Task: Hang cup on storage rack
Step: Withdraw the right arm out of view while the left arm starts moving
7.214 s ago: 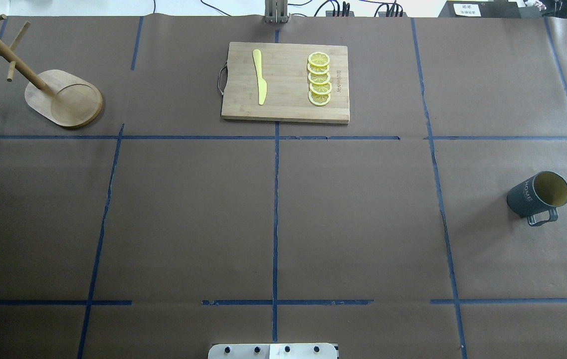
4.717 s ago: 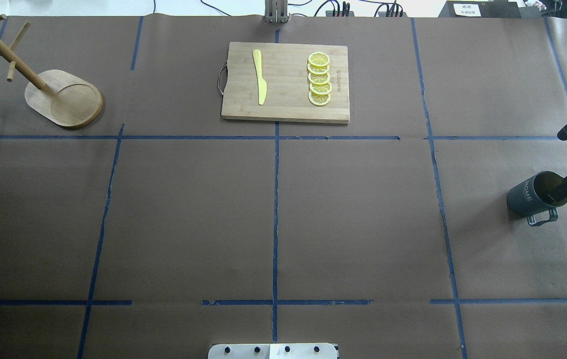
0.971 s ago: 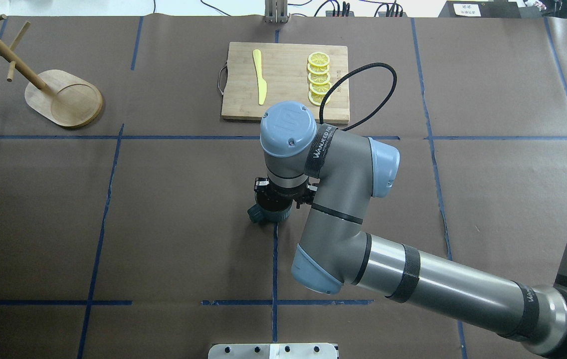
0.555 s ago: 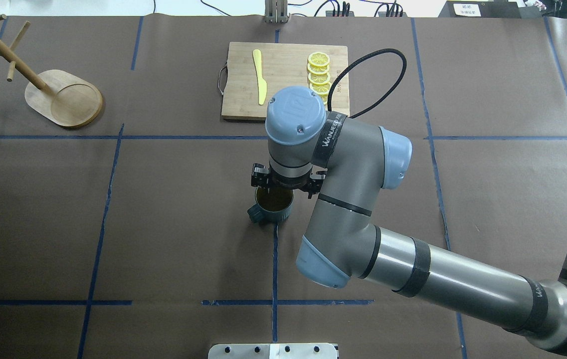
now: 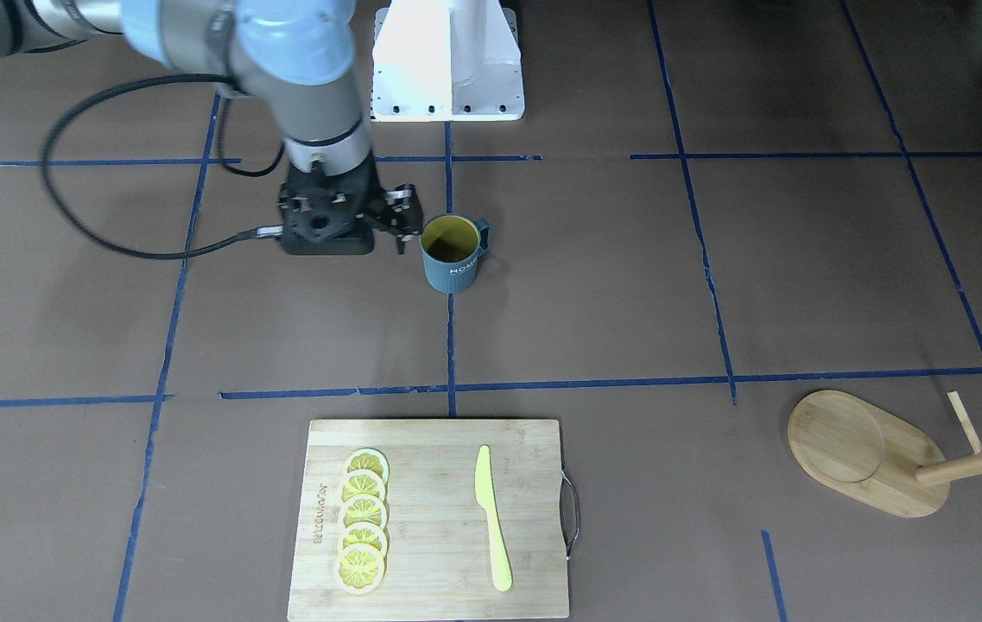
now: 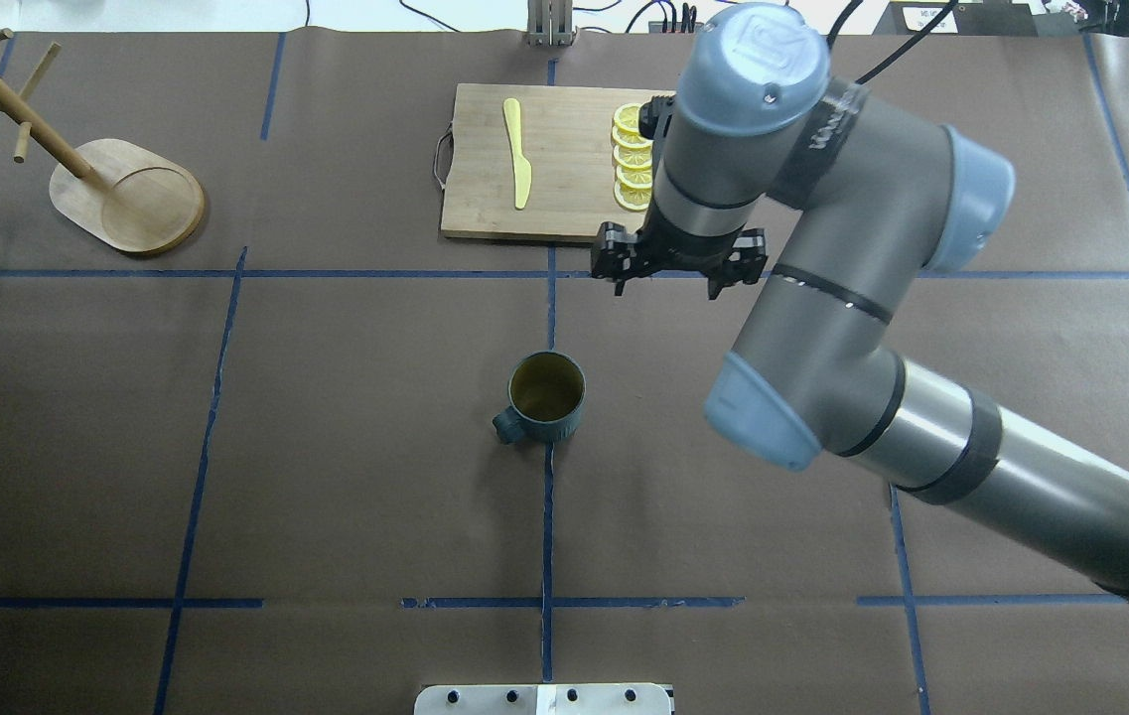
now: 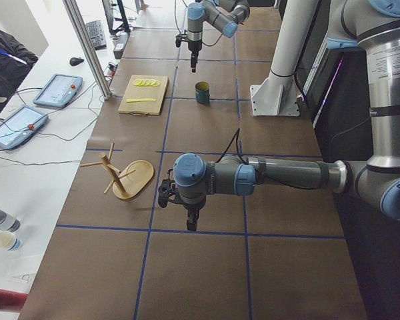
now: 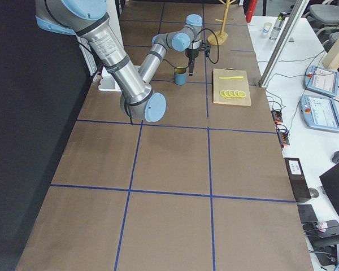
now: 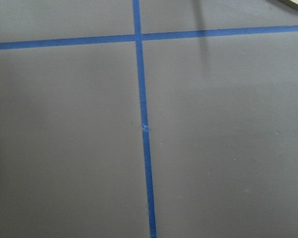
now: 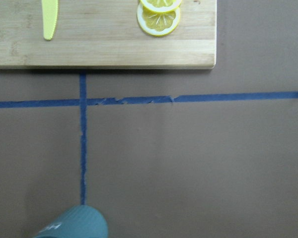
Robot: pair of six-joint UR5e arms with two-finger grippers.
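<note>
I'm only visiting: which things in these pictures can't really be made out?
- The left hand shows only in the left side view, too small to tell open from shut.
- The storage rack has its top cut off by the overhead view's left edge.
- The lemon slices are partly hidden behind the right arm in the overhead view.
- The cup is cut off by the right wrist view's bottom edge.

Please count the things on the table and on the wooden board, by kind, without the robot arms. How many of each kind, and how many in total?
cup: 1
storage rack: 1
cutting board: 1
knife: 1
lemon slices: 5
total: 9
</note>
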